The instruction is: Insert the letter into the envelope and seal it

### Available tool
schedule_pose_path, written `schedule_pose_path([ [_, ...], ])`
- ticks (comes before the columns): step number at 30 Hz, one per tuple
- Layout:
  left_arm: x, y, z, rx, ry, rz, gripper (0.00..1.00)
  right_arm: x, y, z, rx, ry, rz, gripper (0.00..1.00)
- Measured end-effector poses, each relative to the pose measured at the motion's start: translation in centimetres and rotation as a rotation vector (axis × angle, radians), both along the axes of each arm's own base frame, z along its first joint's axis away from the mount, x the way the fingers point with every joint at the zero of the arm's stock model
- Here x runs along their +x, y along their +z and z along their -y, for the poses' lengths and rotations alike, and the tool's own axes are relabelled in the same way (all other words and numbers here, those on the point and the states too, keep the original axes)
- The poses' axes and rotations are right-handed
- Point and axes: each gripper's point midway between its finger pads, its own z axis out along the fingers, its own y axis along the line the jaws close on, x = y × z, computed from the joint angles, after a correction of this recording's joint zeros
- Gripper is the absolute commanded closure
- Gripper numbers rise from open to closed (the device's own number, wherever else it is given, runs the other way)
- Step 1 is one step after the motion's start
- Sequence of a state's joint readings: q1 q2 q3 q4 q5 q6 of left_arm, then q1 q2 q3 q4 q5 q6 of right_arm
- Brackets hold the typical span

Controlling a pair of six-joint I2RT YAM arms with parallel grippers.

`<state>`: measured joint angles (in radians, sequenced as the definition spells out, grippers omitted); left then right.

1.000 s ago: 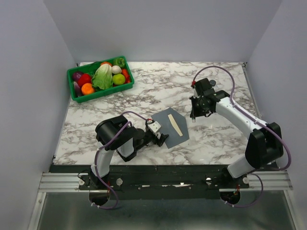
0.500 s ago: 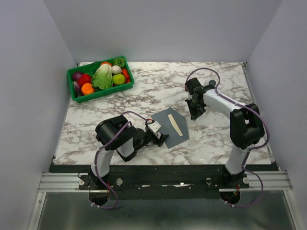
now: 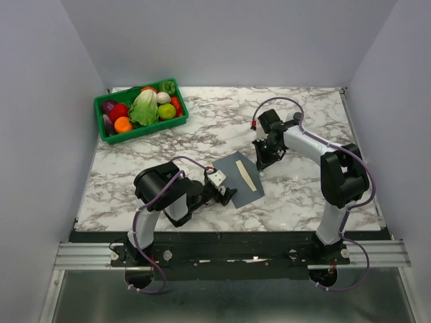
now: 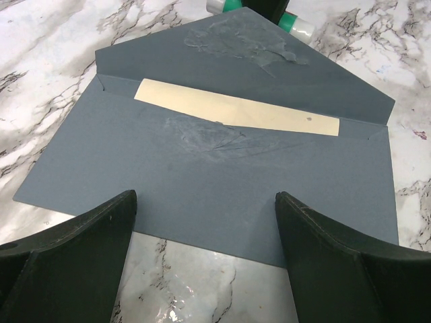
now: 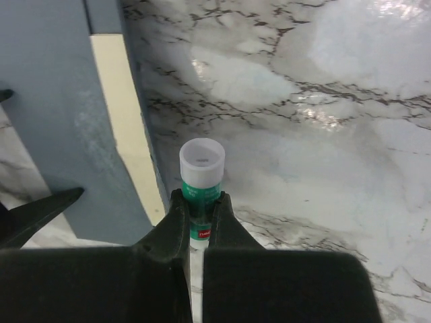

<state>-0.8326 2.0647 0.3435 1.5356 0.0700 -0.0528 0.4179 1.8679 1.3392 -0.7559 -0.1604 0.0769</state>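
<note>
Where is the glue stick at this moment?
In the right wrist view, the glue stick is clamped in the right end effector, its white end beside the letter showing from the envelope.

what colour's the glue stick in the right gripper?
The glue stick is green with a white top; the right wrist view shows it best.

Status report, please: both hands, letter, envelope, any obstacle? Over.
Left hand open, near edge of envelope. Right hand shut on glue stick. Letter in envelope, strip showing, flap open. No obstacle seen.
</note>
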Motion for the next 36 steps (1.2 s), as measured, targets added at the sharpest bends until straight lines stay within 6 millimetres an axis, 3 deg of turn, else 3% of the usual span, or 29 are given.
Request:
schedule_pose_path([
  [5, 0.0, 0.0, 0.0, -0.001, 0.0, 0.0, 0.11, -1.2, 0.6, -2.0, 0.062, 0.052, -0.014, 0.99],
  [12, 0.0, 0.0, 0.0, -0.001, 0.0, 0.0, 0.1, -3.8, -0.3, -4.2, 0.08, 0.128, -0.056, 0.99],
  [23, 0.2, 0.5, 0.1, -0.012, 0.011, 0.004, 0.09, -5.0, -2.8, -4.1, 0.066, 0.118, -0.115, 0.99],
  [29, -0.4, 1.0, -0.5, -0.014, 0.022, 0.0, 0.1, -4.9, -2.9, -4.2, 0.071, 0.102, -0.119, 0.99],
  [33, -1.0, 1.4, -1.3, -0.012, 0.04, -0.013, 0.27, -4.9, -2.9, -4.3, 0.078, 0.096, -0.121, 0.99],
  [34, -1.1, 1.4, -1.5, -0.007, 0.046, -0.02, 0.45, -4.9, -2.9, -4.4, 0.078, 0.096, -0.121, 0.99],
  [36, -1.0, 1.7, -1.6, -0.007, 0.058, -0.033, 0.61, -5.0, -2.9, -4.4, 0.078, 0.095, -0.121, 0.99],
])
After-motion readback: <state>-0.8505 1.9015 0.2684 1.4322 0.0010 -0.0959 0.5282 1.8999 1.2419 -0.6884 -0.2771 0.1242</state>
